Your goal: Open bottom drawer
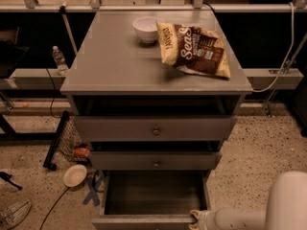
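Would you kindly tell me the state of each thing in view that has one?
bottom drawer, pulled out, open, nothing seen inside
middle drawer, pushed in
top drawer, pushed in
gripper, low at the bottom drawer's right front corner
white bowl, upright on the cabinet top
chip bag, lying flat beside the bowl
water bottle, upright
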Robot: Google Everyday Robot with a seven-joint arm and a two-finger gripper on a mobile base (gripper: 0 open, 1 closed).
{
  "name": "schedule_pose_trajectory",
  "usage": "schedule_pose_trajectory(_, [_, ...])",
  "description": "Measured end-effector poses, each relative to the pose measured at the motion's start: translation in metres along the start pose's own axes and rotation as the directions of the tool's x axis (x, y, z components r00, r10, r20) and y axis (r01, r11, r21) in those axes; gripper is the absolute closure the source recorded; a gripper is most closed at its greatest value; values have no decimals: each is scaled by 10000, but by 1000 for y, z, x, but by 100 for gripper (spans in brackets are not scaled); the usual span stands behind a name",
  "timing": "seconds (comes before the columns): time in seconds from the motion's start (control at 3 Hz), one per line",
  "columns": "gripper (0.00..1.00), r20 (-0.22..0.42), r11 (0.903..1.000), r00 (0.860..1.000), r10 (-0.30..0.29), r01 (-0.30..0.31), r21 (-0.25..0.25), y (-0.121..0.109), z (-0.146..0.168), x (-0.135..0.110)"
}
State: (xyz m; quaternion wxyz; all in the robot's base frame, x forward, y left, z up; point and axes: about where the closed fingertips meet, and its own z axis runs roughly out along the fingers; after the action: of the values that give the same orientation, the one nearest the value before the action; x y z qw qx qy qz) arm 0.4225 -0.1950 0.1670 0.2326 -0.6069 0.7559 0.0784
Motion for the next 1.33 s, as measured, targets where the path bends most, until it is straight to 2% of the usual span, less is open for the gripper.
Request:
schedule_pose_trajectory(0.33, [86,11,10000,10000,-2,2,-21,1,1,-1])
schedule_pose_trajectory(0.67, [56,19,10000,10000,-2,2,-35,2,1,-1])
schedule_pose_trajectory(1.33, [9,31,10000,10000,-3,3,-58,3,2,-2])
